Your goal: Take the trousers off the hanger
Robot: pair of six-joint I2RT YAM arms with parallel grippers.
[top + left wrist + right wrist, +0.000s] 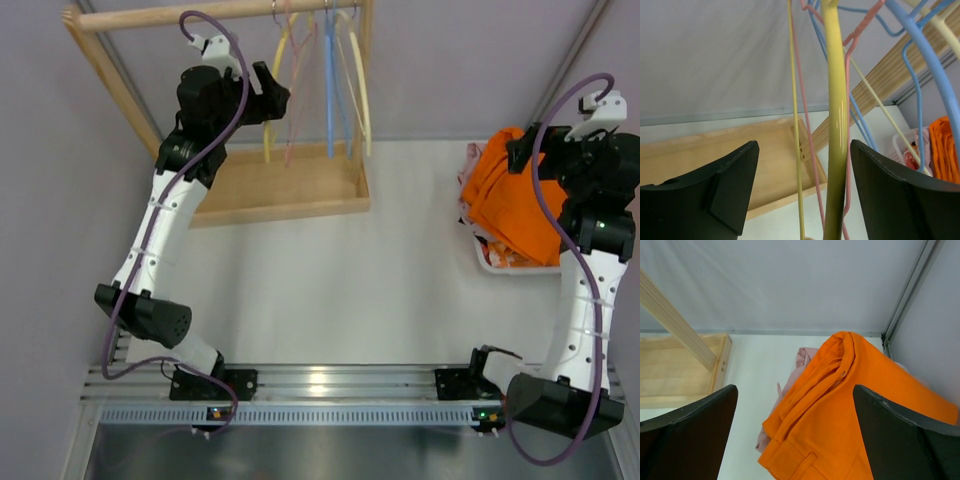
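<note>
The bright orange trousers (515, 195) lie crumpled on top of a white basket at the right. They take up the lower middle and right of the right wrist view (850, 410). The dusty pink trousers (801, 362) peek out from under their left edge (467, 178). My right gripper (795, 437) is open just above the orange trousers and holds nothing. My left gripper (802, 192) is open at the hangers. A thick yellow hanger (837, 150) stands between its jaws, close to the right finger (900, 195), not clamped. The hangers (325, 80) on the wooden rail are bare.
The wooden rack has a rail (210, 12) across the back and a flat base (285, 185) on the table. Pink (846, 100), blue (920, 60) and thin yellow (795, 125) hangers hang beside the thick one. The white basket (492, 264) sits by the right wall.
</note>
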